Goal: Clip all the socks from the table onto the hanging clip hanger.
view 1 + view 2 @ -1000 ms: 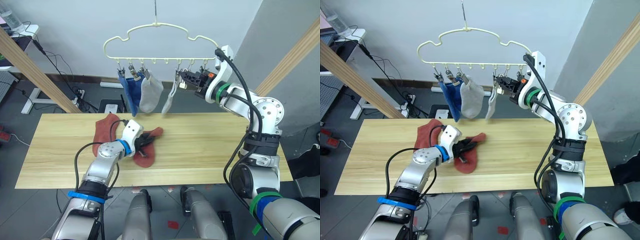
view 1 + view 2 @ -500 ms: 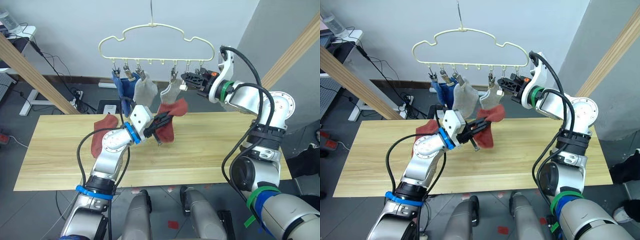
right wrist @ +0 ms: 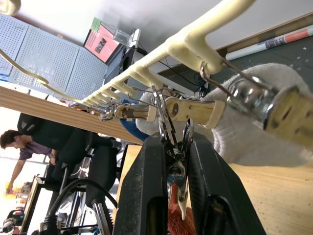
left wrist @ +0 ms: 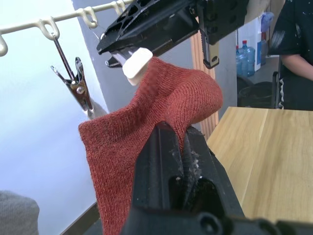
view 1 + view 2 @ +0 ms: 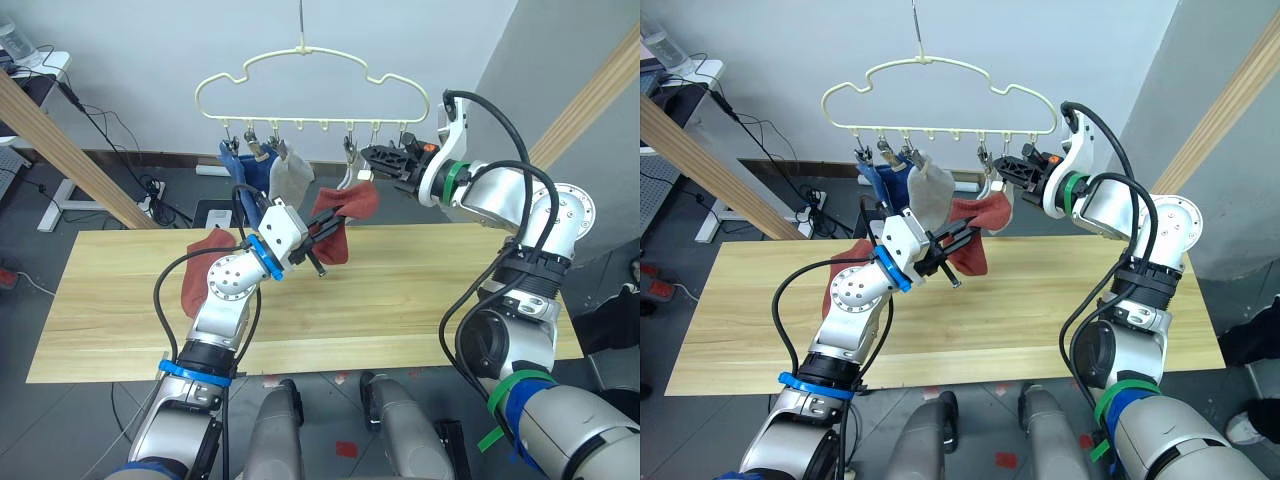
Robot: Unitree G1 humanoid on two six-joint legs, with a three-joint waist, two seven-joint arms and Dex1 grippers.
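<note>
A rust-red sock point(image 5: 340, 225) is being held up off the surface point(image 5: 420, 290) by the left pincer point(image 5: 322, 232), whose two black fingers are closed on the fabric near its middle. The sock's upper end is being offered just under the right pincer point(image 5: 368, 160), with the rest of it drooping below the left fingers. In the left wrist view the fabric point(image 4: 146, 122) is touching the pale tip of a clip held above it.

The right pincer is being kept at the clip hanger point(image 5: 312, 75), its fingers point(image 3: 146, 196) pressed against either side of a metal clip point(image 3: 176, 147) on the hanger's row (the clip's prongs are being squeezed between them).

Four socks are already hanging from clips: two blue ones point(image 5: 240, 175), a light grey one point(image 5: 291, 180) beside them, and another pale one point(image 5: 352, 180) partly hidden behind the red fabric. A second rust-red sock point(image 5: 200, 268) is lying on the surface behind the left arm.
</note>
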